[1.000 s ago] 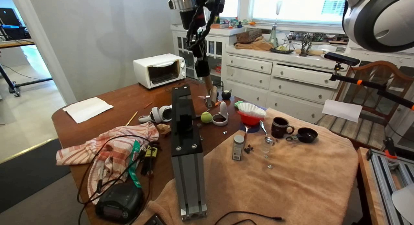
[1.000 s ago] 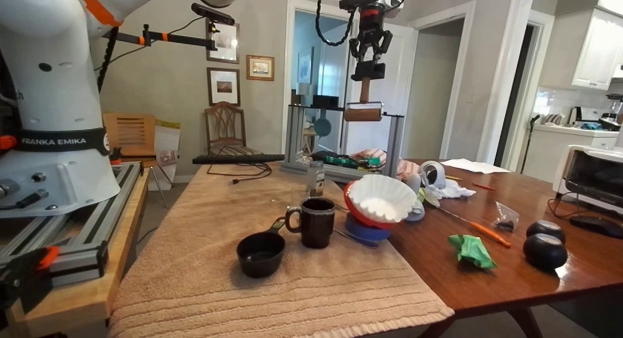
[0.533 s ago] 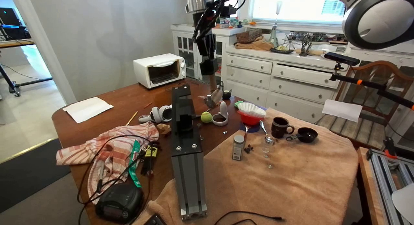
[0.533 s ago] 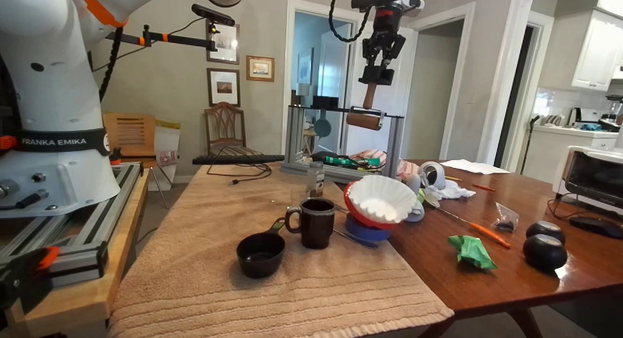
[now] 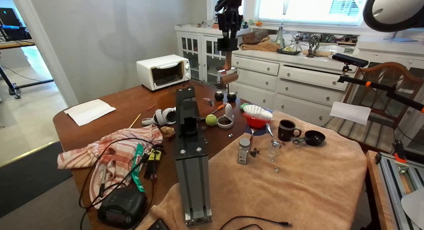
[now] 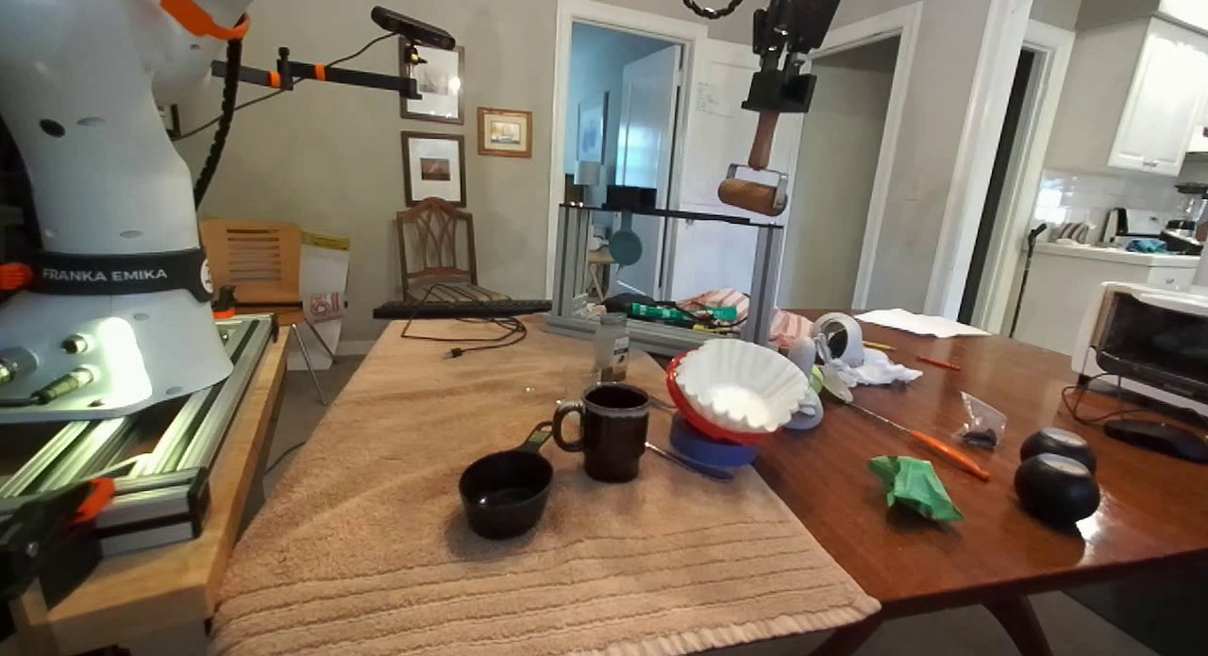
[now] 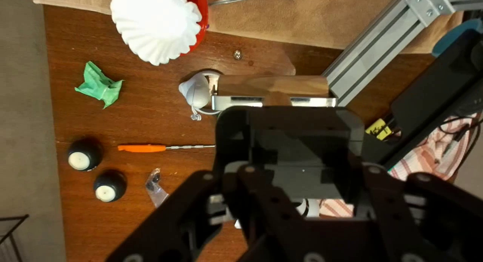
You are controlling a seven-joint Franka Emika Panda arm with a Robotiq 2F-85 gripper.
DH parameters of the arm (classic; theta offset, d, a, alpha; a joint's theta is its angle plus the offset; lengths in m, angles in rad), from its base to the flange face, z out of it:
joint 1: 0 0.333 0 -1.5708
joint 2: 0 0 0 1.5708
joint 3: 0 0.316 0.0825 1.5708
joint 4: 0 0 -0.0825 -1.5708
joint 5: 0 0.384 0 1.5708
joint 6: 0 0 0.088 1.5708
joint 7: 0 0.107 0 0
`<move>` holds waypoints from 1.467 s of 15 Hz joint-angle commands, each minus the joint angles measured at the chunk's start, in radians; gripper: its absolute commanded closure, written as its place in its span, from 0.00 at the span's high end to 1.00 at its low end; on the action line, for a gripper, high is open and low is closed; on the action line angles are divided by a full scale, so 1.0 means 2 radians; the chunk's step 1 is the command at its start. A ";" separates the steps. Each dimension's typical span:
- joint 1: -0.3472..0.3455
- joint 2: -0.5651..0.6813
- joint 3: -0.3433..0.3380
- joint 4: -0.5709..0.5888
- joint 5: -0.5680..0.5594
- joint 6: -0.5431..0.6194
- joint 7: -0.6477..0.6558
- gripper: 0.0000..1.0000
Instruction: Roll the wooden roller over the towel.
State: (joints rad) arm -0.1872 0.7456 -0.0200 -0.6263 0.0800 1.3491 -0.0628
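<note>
The wooden roller has a wooden cylinder in a metal frame and a wooden handle; it hangs in the air in both exterior views (image 5: 229, 78) (image 6: 752, 195) and shows at the top of the jaws in the wrist view (image 7: 273, 85). My gripper (image 5: 227, 44) is shut on the black block at the top of the roller's handle; it also shows in an exterior view (image 6: 779, 92) and the wrist view (image 7: 288, 141). The roller is well above the table, apart from the tan towel (image 5: 298, 187), which covers the near table part in an exterior view (image 6: 528, 590).
On the towel are a dark mug (image 6: 615, 431), a black measuring cup (image 6: 506, 491), a red bowl (image 5: 256, 121) with white paper filters and a jar (image 5: 243, 151). A metal frame (image 5: 193, 177) stands upright. A striped cloth (image 5: 112, 147) and a toaster oven (image 5: 164, 71) are also on the table.
My gripper, with the roller held, has risen and moved to the right in both exterior views. The roller has turned and swung.
</note>
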 commanded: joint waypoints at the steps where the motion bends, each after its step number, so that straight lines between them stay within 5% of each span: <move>1: 0.006 -0.052 -0.009 -0.071 0.001 0.058 0.062 0.22; 7: 0.007 -0.130 -0.014 -0.207 -0.004 0.169 0.080 0.22; 11: 0.006 -0.181 -0.017 -0.294 -0.004 0.194 0.084 0.22; 22: -0.005 -0.347 -0.036 -0.547 -0.009 0.233 -0.074 0.22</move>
State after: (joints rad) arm -0.2054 0.1855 -0.0750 -1.5298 0.0633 1.7631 -0.1520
